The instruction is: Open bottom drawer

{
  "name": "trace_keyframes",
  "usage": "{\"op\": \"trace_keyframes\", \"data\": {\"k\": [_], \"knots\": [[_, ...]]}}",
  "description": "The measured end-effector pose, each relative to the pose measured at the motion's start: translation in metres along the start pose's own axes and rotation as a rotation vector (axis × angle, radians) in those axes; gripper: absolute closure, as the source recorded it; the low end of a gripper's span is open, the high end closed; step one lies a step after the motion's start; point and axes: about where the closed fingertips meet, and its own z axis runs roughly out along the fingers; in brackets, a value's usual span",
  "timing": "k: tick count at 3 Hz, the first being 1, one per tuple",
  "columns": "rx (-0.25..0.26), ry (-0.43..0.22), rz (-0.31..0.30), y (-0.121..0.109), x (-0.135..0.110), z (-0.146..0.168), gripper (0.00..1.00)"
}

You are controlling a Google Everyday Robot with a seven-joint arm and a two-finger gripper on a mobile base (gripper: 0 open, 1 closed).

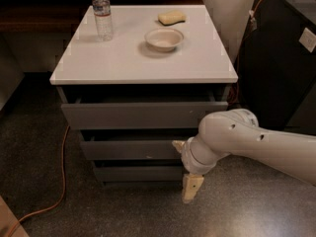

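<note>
The bottom drawer (138, 173) is the lowest plain grey front of the white-topped cabinet (98, 63). Its front stands close in under the middle drawer (131, 149), and none of its inside shows. My gripper (184, 167) hangs at the cabinet's lower right corner, in front of the right ends of the middle and bottom drawers. It is open: one tan fingertip (177, 144) is level with the middle drawer and the other (191, 187) points down below the bottom drawer's front. The white wrist hides the bottom drawer's right end.
A water bottle (102, 14), a white bowl (164, 38) and a yellow sponge (172, 17) stand on the cabinet top. The top drawer (143, 115) shows a dark gap above it. A black cabinet (281, 58) stands at the right. An orange cable (61, 181) runs over the floor at the left.
</note>
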Motion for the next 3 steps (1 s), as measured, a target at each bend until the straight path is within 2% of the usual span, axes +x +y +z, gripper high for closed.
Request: {"op": "trace_keyframes", "data": {"k": [2,3], "knots": [[-0.022,0.002,-0.035,0.0,0.025,0.093,0.0],[-0.006,0.004,-0.041,-0.001,0.042,0.157,0.0]]}}
